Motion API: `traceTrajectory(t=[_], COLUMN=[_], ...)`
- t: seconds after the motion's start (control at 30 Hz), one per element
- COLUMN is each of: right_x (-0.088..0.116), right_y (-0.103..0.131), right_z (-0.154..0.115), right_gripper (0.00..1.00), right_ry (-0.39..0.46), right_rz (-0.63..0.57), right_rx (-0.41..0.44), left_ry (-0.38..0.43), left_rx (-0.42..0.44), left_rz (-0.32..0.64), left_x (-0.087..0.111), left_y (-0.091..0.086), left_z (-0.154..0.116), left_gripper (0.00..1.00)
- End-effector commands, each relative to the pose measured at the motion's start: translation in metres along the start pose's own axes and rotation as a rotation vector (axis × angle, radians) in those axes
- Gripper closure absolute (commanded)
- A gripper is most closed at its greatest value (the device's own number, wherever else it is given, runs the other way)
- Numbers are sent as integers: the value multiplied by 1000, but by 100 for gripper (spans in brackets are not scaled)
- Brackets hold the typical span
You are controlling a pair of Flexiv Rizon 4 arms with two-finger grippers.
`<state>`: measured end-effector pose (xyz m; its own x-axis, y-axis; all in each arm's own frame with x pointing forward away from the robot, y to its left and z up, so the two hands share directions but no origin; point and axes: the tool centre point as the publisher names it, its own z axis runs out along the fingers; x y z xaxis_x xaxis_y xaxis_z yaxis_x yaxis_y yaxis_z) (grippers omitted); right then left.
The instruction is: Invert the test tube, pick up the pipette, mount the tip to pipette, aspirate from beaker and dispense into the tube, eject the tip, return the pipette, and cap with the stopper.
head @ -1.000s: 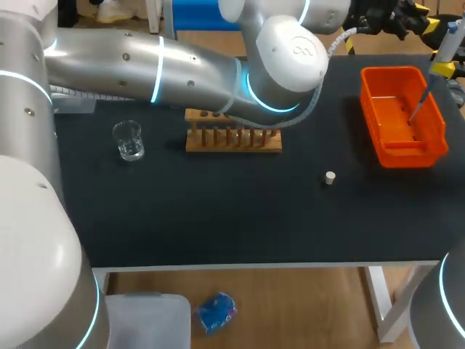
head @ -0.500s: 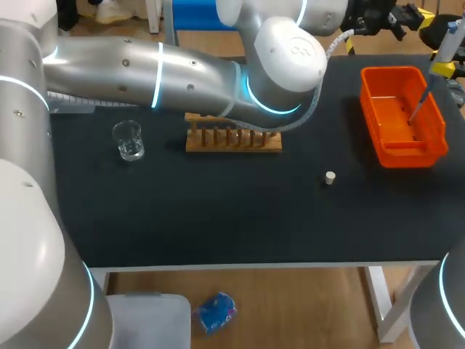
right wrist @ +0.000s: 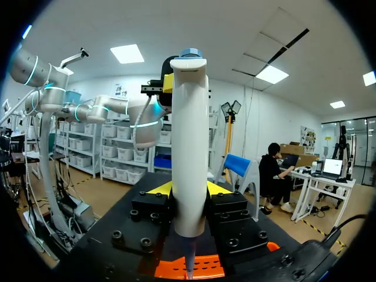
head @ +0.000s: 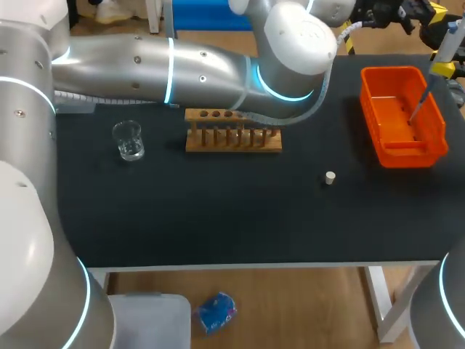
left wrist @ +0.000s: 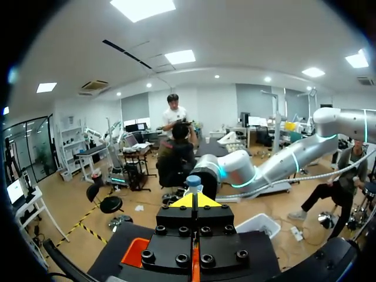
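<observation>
The right gripper clamps the white, blue-topped plastic pipette upright over the orange plastic bin, far right. The left gripper, fingers pinched together, hangs by its top. An off-centre press could tilt the pipette, dropping its tip outside the bin.

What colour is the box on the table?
The box is bright orange, clearest in the head view.

Matt table, shinier gear

The table top looked matt black; the rack was plain bare wood; the beaker clear, shiny glass; the bin glossy orange plastic; the pipette smooth white plastic; the left arm smooth, satin silver.
</observation>
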<state>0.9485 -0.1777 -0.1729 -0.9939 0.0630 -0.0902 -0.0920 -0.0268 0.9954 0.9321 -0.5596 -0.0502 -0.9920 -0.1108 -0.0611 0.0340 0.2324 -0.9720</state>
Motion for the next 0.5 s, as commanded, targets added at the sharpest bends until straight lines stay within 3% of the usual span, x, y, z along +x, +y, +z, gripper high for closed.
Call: traceTrajectory(t=[0.03,0.5], right_x=[-2,-2], right_y=[-1,-1], right_z=[-2,-2], right_gripper=[100,100], right_ry=[7,7], right_rz=[0,0], right_rx=[0,0], left_ry=[14,7], left_rx=[392,469], left_rz=[2,-12], left_x=[-6,-8], left_y=[4,12], left_z=[19,26], left_gripper=[100,100])
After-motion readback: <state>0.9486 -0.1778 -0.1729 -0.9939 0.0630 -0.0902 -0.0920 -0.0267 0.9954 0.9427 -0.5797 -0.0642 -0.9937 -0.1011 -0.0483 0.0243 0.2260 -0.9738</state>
